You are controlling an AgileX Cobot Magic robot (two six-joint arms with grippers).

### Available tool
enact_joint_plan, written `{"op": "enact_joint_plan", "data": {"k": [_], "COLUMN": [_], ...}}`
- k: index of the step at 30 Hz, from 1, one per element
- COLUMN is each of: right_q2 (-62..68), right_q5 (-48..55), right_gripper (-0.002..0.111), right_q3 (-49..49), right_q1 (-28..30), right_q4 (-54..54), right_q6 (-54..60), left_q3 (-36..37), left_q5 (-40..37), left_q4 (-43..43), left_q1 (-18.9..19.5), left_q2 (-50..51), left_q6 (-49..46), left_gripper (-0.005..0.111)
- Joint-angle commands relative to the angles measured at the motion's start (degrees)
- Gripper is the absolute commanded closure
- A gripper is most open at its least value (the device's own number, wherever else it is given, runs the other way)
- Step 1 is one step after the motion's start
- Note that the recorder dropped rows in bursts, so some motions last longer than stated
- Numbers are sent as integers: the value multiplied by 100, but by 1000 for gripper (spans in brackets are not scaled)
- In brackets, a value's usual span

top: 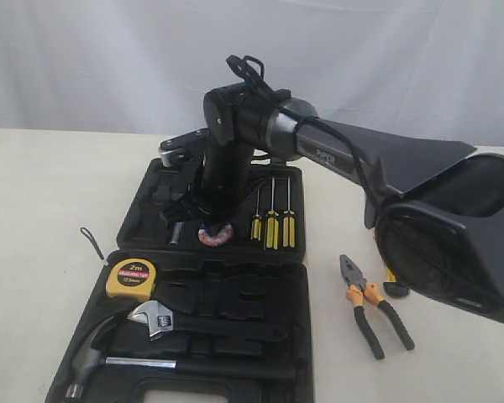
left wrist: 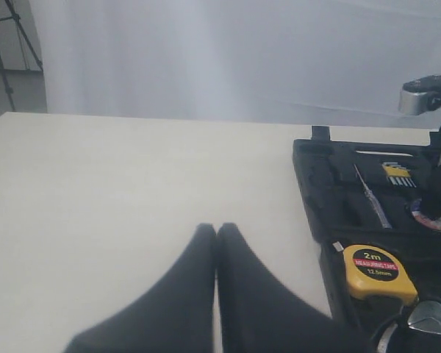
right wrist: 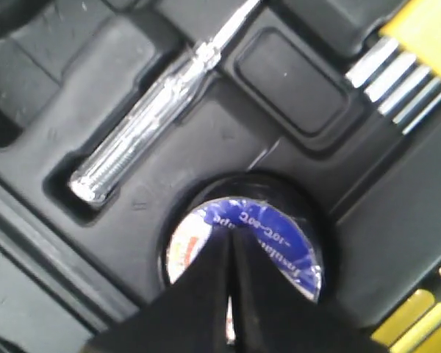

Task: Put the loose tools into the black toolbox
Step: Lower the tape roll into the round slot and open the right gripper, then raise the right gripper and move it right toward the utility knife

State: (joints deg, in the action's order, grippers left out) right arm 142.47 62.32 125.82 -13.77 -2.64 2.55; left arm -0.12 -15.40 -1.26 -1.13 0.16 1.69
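Observation:
The black toolbox [top: 235,295] lies open on the table, both halves flat. The tape roll [top: 215,236] sits in a round slot of the far half, its blue and white-red label [right wrist: 279,235] facing up. My right gripper [right wrist: 231,239] is shut directly over the roll, its tips at the label; it reaches down into the case [top: 207,220]. The yellow tape measure [top: 131,279] rests in the near half. The orange-and-black pliers [top: 371,304] lie on the table to the right. A yellow-black knife [top: 392,284] is partly hidden behind the arm. My left gripper [left wrist: 217,229] is shut over bare table.
A hammer [top: 92,361] and a silver adjustable wrench [top: 155,317] lie in the near half. Yellow-handled screwdrivers [top: 273,222] and a clear-handled tester [right wrist: 147,125] fill slots in the far half. The right arm's bulky base [top: 454,235] looms at the right.

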Motion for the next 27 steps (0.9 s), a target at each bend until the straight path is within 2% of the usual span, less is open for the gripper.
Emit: {"op": "enact_joint_plan", "data": {"k": [1,8,20,27], "right_q2": [-154,-387,97,-348], "right_q5": [-18,41,-121,-33], "right_gripper": [109,109,109,109], "right_q3": [0,0,0,0], "right_q1": [35,35,35,35], "right_q4": [58,264,204,188], "right_q6": [-15,1,-43,-4], "left_q3": [12,12,12,12], "left_q5": [3,3,3,3], "left_q4": [2,2,2,2], "left_q1": [-12,-12,-12,-12], "left_q2": [-16,-16,-16,-16], "left_q6": [3,3,3,3], "left_gripper": [107,107,107,107]}}
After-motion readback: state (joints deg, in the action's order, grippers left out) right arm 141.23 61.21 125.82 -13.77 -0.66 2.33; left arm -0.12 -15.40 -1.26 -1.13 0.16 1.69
